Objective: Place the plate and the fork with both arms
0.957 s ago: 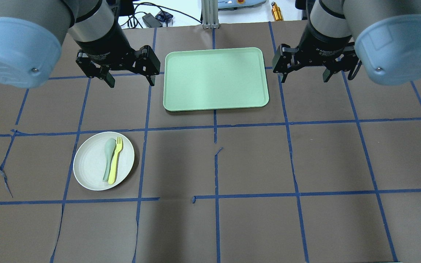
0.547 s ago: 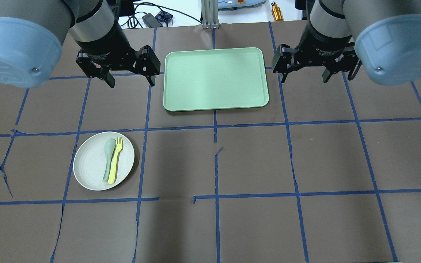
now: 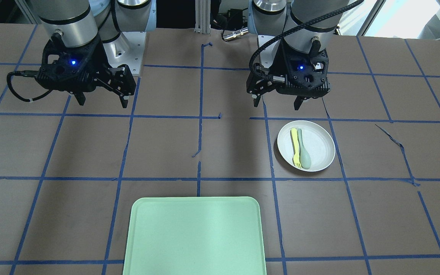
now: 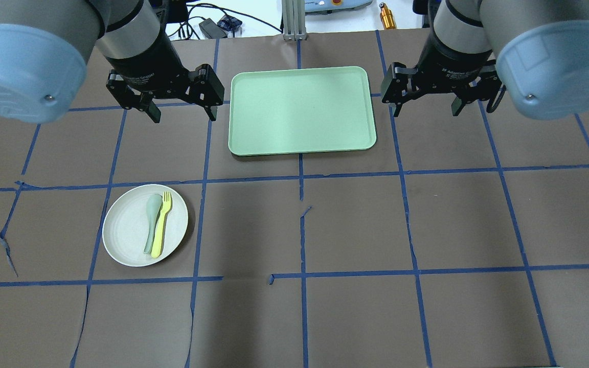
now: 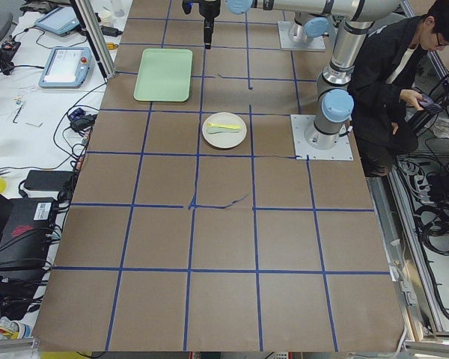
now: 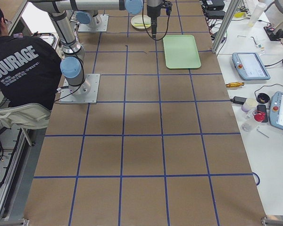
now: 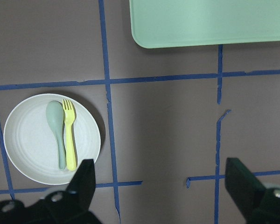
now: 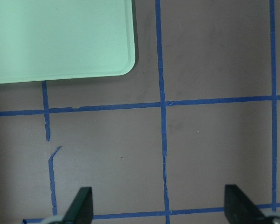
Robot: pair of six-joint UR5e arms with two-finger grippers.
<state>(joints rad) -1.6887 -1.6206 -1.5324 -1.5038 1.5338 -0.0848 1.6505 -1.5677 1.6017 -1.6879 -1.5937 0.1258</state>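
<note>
The off-white plate [image 4: 126, 230] lies on the table at the near left, and it also shows in the front view [image 3: 321, 147]. The yellow fork [image 4: 162, 225] rests on it beside a grey-green spoon [image 4: 151, 220], tines toward the far side. In the left wrist view the plate [image 7: 28, 140] and the fork [image 7: 69, 140] are at the lower left. My left gripper [image 4: 184, 116] is open and empty, hovering high beyond the plate, left of the tray. My right gripper [image 4: 426, 111] is open and empty, hovering right of the tray.
The mint-green tray [image 4: 299, 110] lies at the far middle of the table between the two grippers. Blue tape lines grid the brown table cover. A person sits by the robot's base in the side views.
</note>
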